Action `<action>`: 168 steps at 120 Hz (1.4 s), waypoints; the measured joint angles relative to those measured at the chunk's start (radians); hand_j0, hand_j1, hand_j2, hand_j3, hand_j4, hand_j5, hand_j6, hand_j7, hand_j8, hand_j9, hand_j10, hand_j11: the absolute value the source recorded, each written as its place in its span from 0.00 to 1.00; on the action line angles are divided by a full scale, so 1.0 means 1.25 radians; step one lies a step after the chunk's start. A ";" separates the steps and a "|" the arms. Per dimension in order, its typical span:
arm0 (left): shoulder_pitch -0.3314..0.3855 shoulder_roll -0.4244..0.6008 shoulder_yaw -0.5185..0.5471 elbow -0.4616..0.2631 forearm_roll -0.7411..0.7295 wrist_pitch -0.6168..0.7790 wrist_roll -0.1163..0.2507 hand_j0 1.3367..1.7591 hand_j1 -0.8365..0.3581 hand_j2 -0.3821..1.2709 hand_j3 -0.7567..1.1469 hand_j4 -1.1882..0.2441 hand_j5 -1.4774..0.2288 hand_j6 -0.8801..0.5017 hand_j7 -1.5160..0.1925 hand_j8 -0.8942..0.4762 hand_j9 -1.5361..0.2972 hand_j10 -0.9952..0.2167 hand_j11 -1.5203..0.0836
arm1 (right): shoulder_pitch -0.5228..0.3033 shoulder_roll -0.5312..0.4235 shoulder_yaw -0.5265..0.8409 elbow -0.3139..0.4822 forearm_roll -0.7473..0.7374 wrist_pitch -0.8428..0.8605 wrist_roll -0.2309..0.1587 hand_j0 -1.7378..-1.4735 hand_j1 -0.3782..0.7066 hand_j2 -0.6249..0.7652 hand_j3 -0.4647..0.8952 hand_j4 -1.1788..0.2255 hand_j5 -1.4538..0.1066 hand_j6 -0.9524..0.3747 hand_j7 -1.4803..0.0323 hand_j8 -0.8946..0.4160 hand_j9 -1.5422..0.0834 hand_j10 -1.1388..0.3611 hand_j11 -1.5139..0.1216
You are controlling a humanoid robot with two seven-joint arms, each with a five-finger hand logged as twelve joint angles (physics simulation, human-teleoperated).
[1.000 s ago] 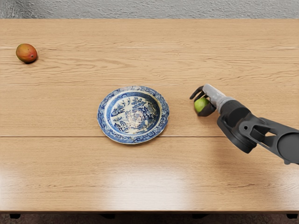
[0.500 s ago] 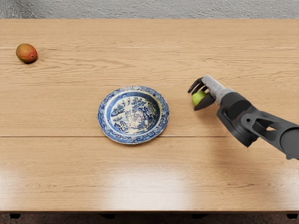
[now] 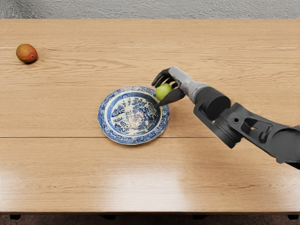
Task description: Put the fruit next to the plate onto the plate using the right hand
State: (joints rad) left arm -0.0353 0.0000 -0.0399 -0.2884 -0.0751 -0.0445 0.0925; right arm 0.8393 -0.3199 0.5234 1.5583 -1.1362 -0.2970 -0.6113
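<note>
One fruit in grip | our right hand (image 3: 171, 83) is closed around the green fruit (image 3: 163, 91) | rim of the plate (image 3: 102, 117) lies right under the hand, its centre just beyond | we should reach to that centre, lower until contact, then uncurl slowly so nothing rolls | orange fruit (image 3: 26, 53) far beyond, not ours.

Simulated tabletop setting: plain wooden table (image 3: 140, 178) against a grey speckled backdrop (image 3: 150, 8).
</note>
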 joint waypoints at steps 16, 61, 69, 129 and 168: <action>0.000 0.000 0.000 0.000 0.000 0.000 0.000 0.76 0.99 0.23 0.40 0.83 0.87 0.64 0.89 0.65 0.84 0.82 0.95 | -0.006 0.049 -0.005 0.003 0.001 0.008 0.000 0.31 0.58 0.61 0.34 0.38 0.35 0.34 0.40 0.38 0.39 0.41 0.36; 0.000 0.000 0.000 0.000 0.000 0.000 0.000 0.76 0.99 0.23 0.40 0.83 0.87 0.64 0.89 0.65 0.84 0.82 0.95 | -0.052 0.093 -0.022 -0.017 -0.001 0.012 0.000 0.31 0.55 0.57 0.34 0.40 0.39 0.34 0.44 0.38 0.43 0.42 0.40; 0.000 0.000 0.000 0.000 0.000 0.000 0.000 0.76 0.99 0.23 0.40 0.83 0.87 0.64 0.89 0.65 0.84 0.82 0.95 | -0.048 0.105 -0.018 -0.025 -0.003 0.010 0.000 0.31 0.41 0.54 0.34 0.52 0.53 0.44 0.58 0.46 0.57 0.51 0.54; 0.000 0.000 0.000 0.000 0.000 0.000 0.000 0.76 0.99 0.23 0.40 0.83 0.87 0.64 0.89 0.65 0.84 0.82 0.95 | -0.153 0.072 0.440 0.010 0.371 0.508 0.000 0.30 0.10 0.45 0.34 0.79 0.87 0.67 0.91 0.64 0.89 0.71 0.86; 0.000 0.000 0.000 0.000 0.000 0.000 0.000 0.76 0.99 0.23 0.40 0.83 0.87 0.64 0.89 0.65 0.84 0.82 0.95 | -0.402 0.044 0.749 0.001 0.637 0.716 0.000 0.30 0.08 0.45 0.34 0.80 0.89 0.68 0.94 0.65 0.91 0.73 0.89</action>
State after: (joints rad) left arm -0.0353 0.0000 -0.0399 -0.2884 -0.0751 -0.0445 0.0927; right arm 0.3363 -0.2648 1.4594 1.5594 -0.3396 0.5981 -0.6109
